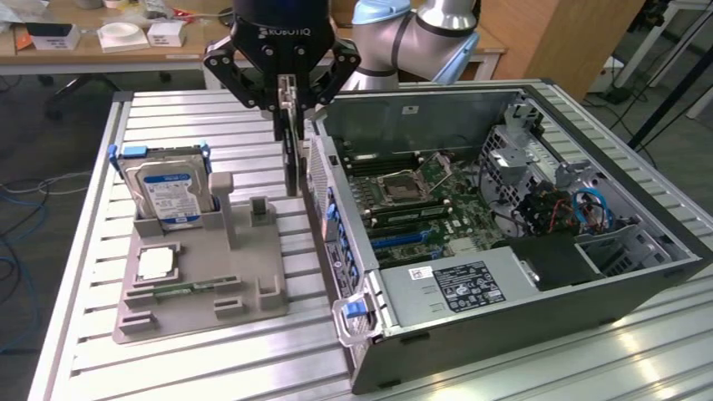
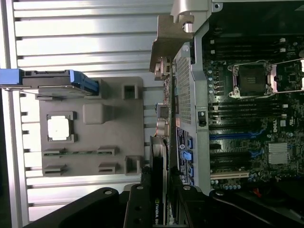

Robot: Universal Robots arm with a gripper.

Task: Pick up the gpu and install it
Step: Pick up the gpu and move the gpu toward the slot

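1. Nearest, in the lower right of the exterior view, the open computer case (image 1: 502, 334) lies on its side on the slatted table (image 1: 223, 372), with its power supply (image 1: 462, 284) toward the viewer.
2. In the lower left, the grey fixture tray (image 1: 206, 305) carries a CPU (image 1: 156, 264) and a memory stick (image 2: 76, 152). 1 hard drive (image 1: 167, 192) stands upright at its far end.
3. Behind these, in the upper centre, the gripper (image 1: 287, 100) has its 2 fingers drawn partway in and pinching the top edge of the gpu (image 1: 293, 159). The card hangs on edge in the gap between tray and case, just beside the case's perforated rear wall and outside it. Whether its lower end is clear of the table I cannot tell.
4. Beyond that wall, the motherboard (image 1: 446, 209) shows blue expansion slots (image 1: 399, 240), unfilled.
5. The step in hand looks like the carry to the case, and the install is not yet done. To do it well, I judge: keep the card plumb and squarely pinched so it cannot swing, carry its lower edge clear of the rear wall, and hold its long edge parallel with the slots.
6. Farthest, the robot arm (image 1: 412, 33) stands in front of a desk.
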